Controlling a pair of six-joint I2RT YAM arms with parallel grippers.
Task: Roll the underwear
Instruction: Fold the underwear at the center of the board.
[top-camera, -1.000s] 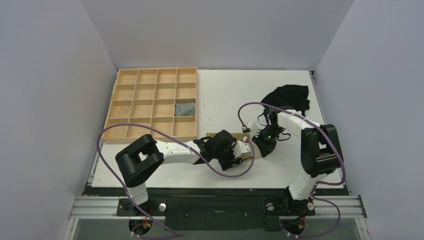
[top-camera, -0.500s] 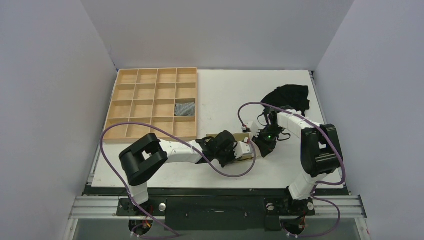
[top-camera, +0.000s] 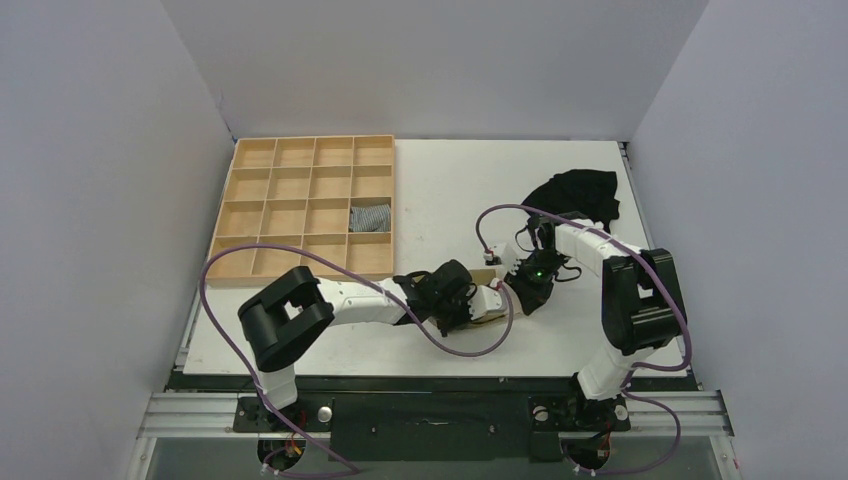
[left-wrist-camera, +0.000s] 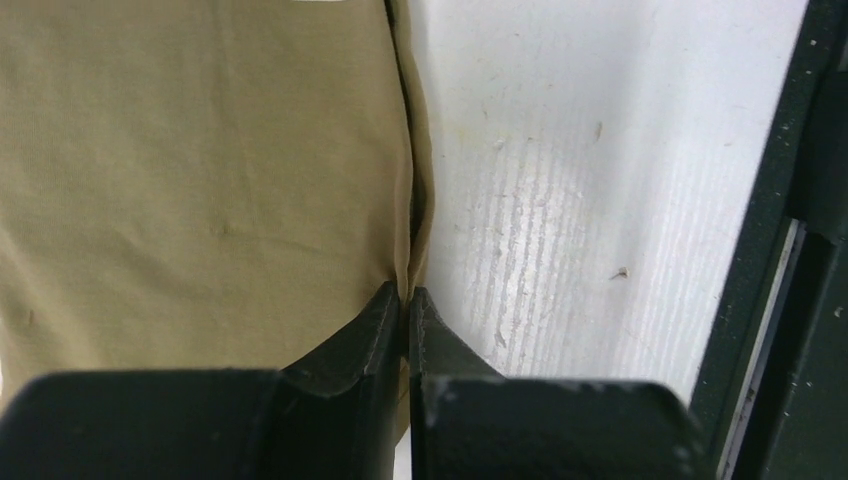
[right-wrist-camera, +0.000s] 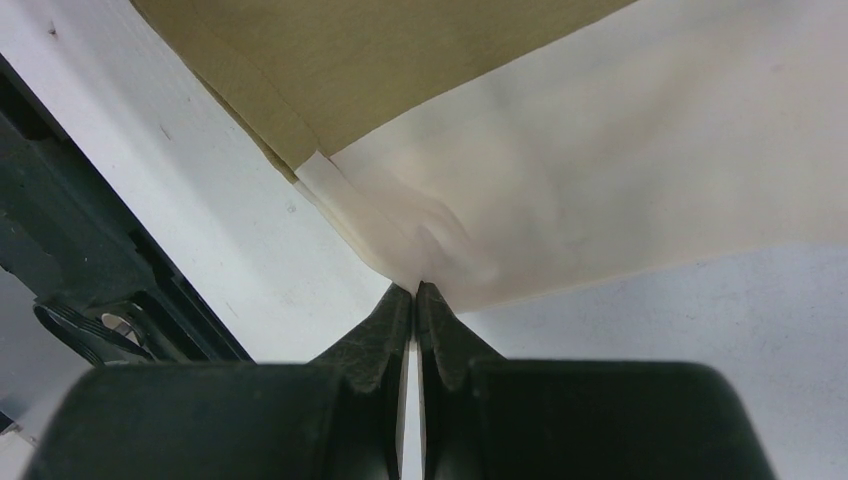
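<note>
While both arms reach inward over the near middle of the table (top-camera: 450, 190), the underwear (top-camera: 488, 303) lies flat between the two wrists, and the overhead view shows only a short strip of tan and pale cloth past the black housings. Seen from its own wrist camera, the left gripper (left-wrist-camera: 408, 300) is clenched on the olive-khaki fabric (left-wrist-camera: 200, 180), its fingertips pinched tight on a raised fold along the garment's edge, with bare white tabletop just beside that fold. Seen from the other wrist camera, the right gripper (right-wrist-camera: 414, 295) is likewise clamped, its tips nipping the corner of the cream panel (right-wrist-camera: 600, 180), where the cloth puckers slightly; the olive part of the garment lies beyond that panel, touching it along a straight seam. From above, the left gripper (top-camera: 474, 303) and the right gripper (top-camera: 508, 286) sit near one another at opposite ends of the garment. A wooden tray (top-camera: 312, 139) of square compartments stands at the far left of the table, only a small gap from the underwear, and holds a small striped cloth roll (top-camera: 370, 217) in one cell of its right-hand column. A black garment (top-camera: 580, 195) lies crumpled at the far right, behind the right arm
</note>
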